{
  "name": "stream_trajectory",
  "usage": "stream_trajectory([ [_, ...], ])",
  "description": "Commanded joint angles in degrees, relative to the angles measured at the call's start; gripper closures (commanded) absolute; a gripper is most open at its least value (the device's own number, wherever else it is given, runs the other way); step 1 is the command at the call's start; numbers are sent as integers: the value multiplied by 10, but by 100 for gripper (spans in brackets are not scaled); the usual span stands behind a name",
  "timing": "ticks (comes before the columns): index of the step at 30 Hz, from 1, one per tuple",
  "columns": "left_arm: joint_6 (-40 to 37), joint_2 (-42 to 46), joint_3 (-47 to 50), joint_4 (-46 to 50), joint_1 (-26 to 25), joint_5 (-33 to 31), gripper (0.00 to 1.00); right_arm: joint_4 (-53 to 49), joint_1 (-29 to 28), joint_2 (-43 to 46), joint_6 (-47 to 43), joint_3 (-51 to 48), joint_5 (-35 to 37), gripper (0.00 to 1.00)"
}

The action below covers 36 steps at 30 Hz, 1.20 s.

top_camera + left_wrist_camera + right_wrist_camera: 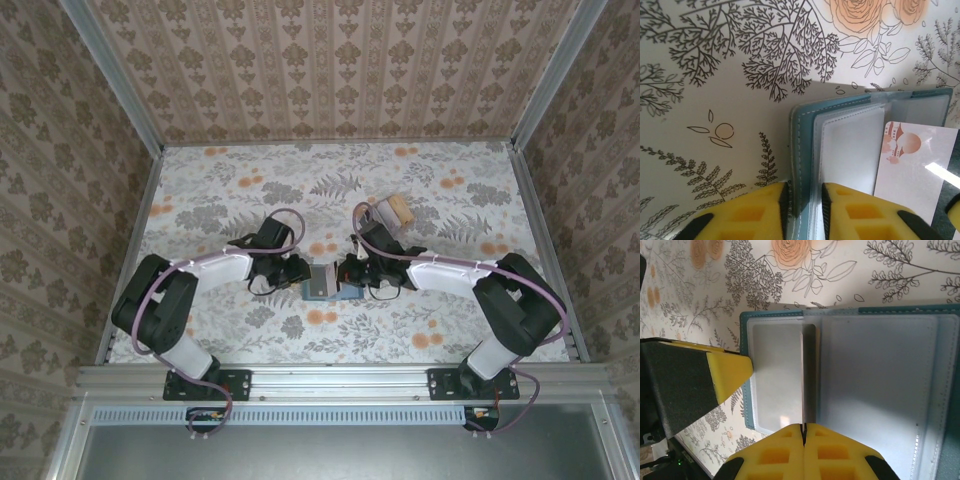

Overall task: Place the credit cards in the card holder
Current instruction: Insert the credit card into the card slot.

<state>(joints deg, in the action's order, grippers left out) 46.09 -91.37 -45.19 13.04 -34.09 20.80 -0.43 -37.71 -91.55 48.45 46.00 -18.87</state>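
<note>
Now my right gripper pinches a card, wallet straight ahead, cover between my left gripper's still-open fingers

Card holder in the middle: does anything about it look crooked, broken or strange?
Nothing looks damaged or spilled. The teal card holder lies open, one flap between the left gripper's still-open fingers. The one oddity: a white card held by the right gripper stands edge-on to the pages, not in any slot.
</note>
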Motion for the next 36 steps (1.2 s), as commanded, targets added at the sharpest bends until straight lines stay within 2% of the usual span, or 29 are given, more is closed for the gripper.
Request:
stream_trajectory([
  [1, -12, -14, -12, -1, -3, 6, 79, 19, 4, -1, 9, -12, -3, 100],
  [11, -14, -26, -8, -1, -5, -3, 84, 49, 4, -35, 17, -30, -1, 100],
  [13, -15, -28, -9, 0, -5, -3, 84, 32, 7, -41, -4, -23, -6, 100],
  [15, -19, -28, -12, 7, -5, -5, 84, -2, 8, -29, -14, -24, 19, 100],
  [18, -22, -28, -10, 6, -6, -6, 84, 37, 7, -33, 4, -45, -1, 100],
  [31, -17, -25, -13, 4, -6, -6, 84, 27, -14, -98, 17, 21, -8, 100],
  [36, -17, -24, -14, 3, -6, -7, 84, 0, -27, -119, 14, 57, -4, 95],
])
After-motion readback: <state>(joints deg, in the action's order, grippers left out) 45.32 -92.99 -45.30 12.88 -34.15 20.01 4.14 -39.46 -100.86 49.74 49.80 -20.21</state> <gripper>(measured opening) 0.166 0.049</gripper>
